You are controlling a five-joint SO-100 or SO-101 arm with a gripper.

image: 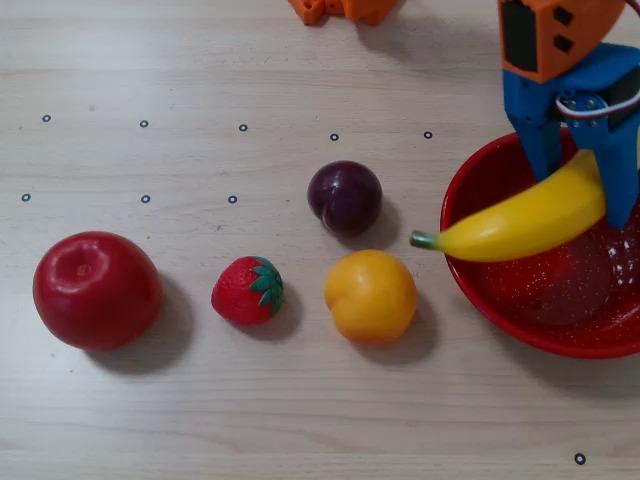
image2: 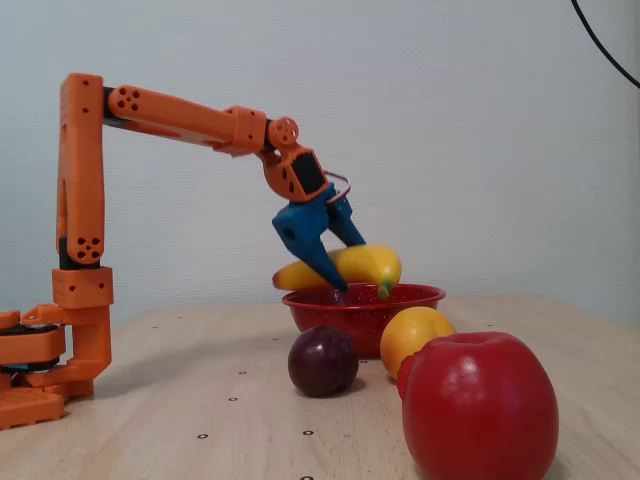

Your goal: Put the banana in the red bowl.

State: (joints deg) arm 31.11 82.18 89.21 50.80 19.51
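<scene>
The yellow banana (image: 530, 220) hangs tilted over the left part of the red bowl (image: 462, 262). Its green stem tip sticks out past the bowl's left rim in the overhead view. My blue gripper (image: 585, 180) is shut on the banana's thicker end, one finger on each side. In the fixed view the banana (image2: 368, 264) sits in the gripper (image2: 345, 265) just above the rim of the red bowl (image2: 340, 310), not resting in it. Nothing else shows inside the bowl.
A dark purple plum (image: 344, 196) and an orange fruit (image: 370, 296) lie just left of the bowl. A strawberry (image: 248, 290) and a large red apple (image: 96, 289) lie further left. The orange arm base (image2: 60, 340) stands at the far side.
</scene>
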